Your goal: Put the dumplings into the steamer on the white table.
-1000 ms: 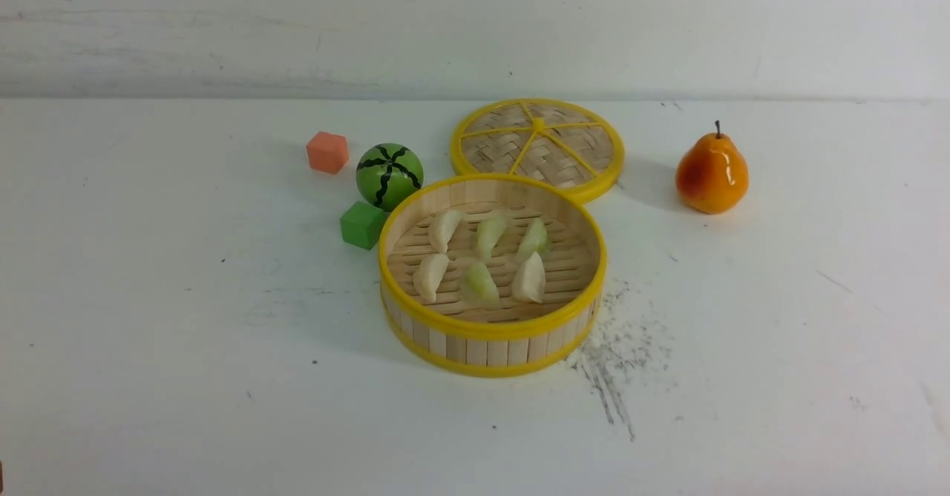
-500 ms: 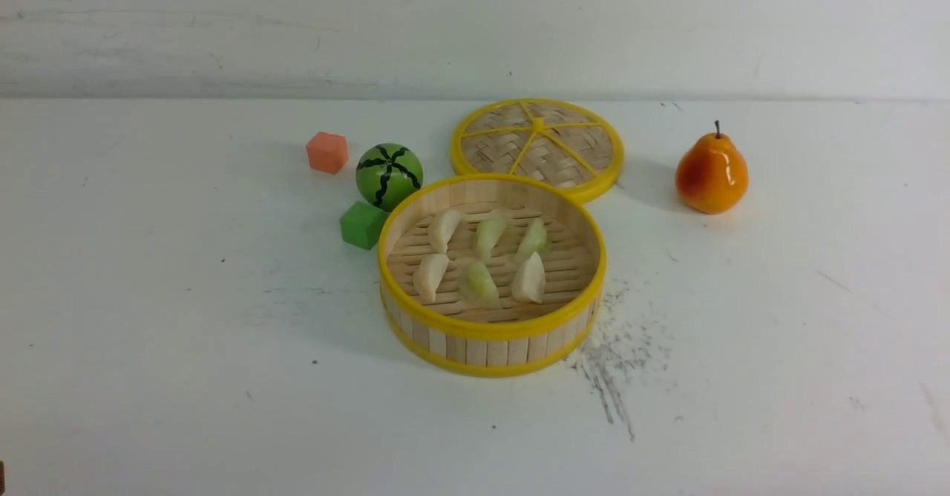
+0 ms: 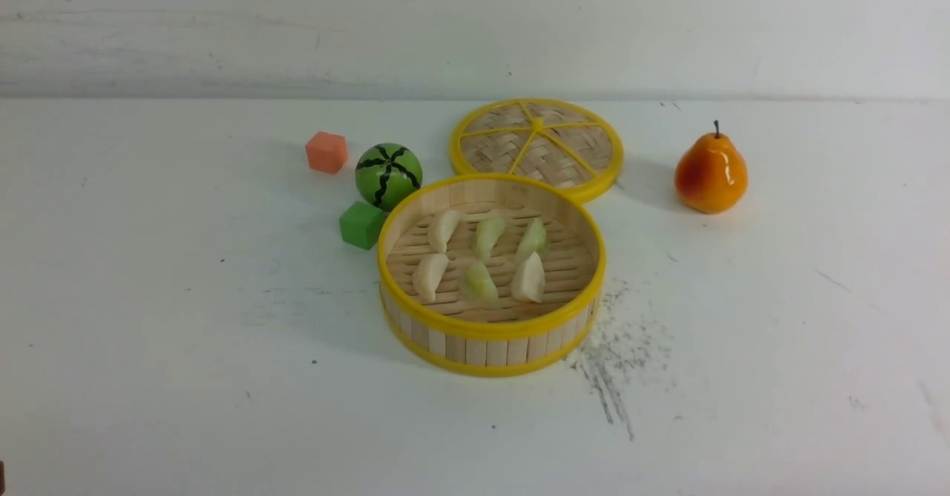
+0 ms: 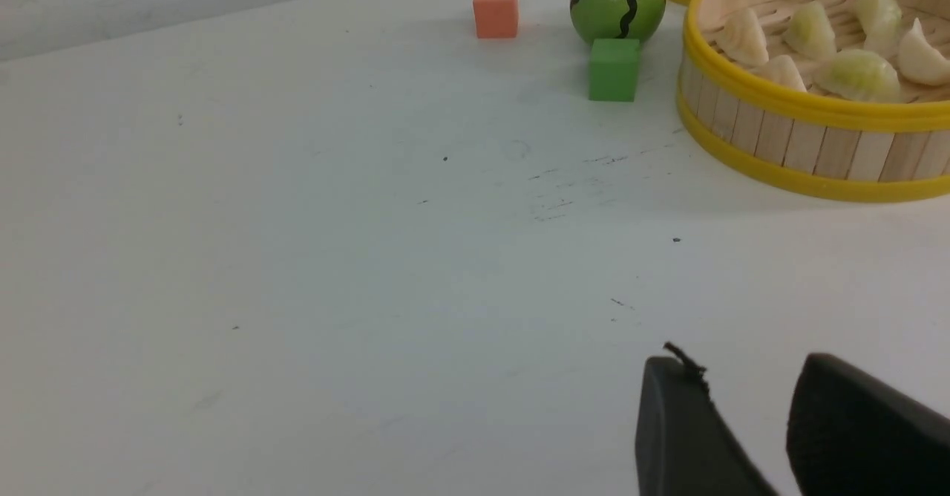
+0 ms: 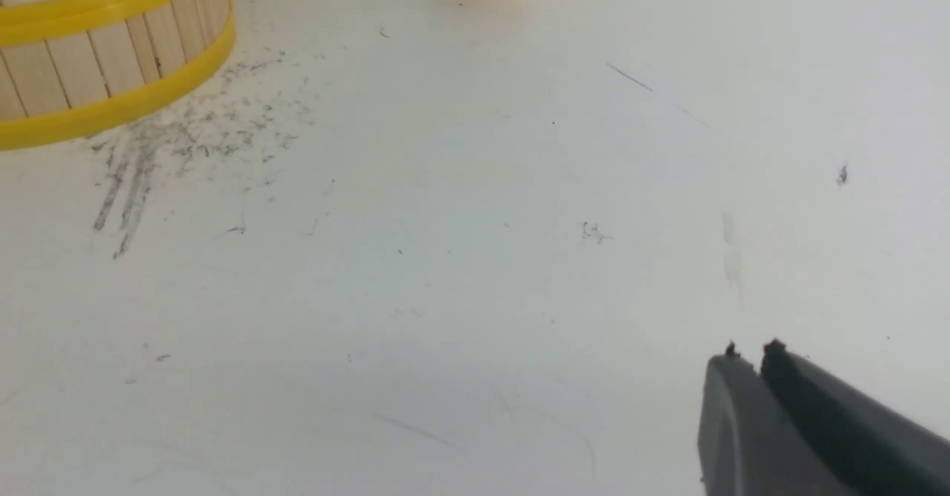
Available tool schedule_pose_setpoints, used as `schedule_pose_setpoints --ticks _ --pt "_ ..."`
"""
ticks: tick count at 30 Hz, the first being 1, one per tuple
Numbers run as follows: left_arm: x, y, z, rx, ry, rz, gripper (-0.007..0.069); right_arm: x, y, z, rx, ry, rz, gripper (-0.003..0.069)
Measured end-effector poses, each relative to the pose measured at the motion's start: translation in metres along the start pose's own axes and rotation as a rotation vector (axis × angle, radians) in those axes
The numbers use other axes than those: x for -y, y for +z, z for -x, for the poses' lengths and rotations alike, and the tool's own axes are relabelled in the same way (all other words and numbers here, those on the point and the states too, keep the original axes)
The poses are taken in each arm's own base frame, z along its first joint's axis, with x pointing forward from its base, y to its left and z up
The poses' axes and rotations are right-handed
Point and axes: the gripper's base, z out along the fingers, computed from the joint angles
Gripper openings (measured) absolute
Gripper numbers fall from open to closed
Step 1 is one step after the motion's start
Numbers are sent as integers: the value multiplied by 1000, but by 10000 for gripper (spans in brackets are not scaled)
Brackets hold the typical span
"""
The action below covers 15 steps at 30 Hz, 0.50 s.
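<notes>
Front view lacks both arms, left wrist view shows left gripper (image 4: 749, 399) jaws spread, right gripper (image 5: 749, 362) jaws pressed together

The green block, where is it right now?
In the front view the green block sits on the table left of the middle, right beside the steamer's left wall, just in front of the toy watermelon.

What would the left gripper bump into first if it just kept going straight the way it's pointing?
Probably the table. The left gripper, open and empty, points across bare white table left of the steamer, by the look of the wrist view. Depth is hard to judge.
</notes>
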Motion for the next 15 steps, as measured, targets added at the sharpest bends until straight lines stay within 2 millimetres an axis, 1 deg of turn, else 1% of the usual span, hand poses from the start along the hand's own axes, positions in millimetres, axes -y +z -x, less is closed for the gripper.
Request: schedule_pose_setpoints --ticks 15 --pt "0 0 0 0 0 0 237 0 0 0 0 0 0 68"
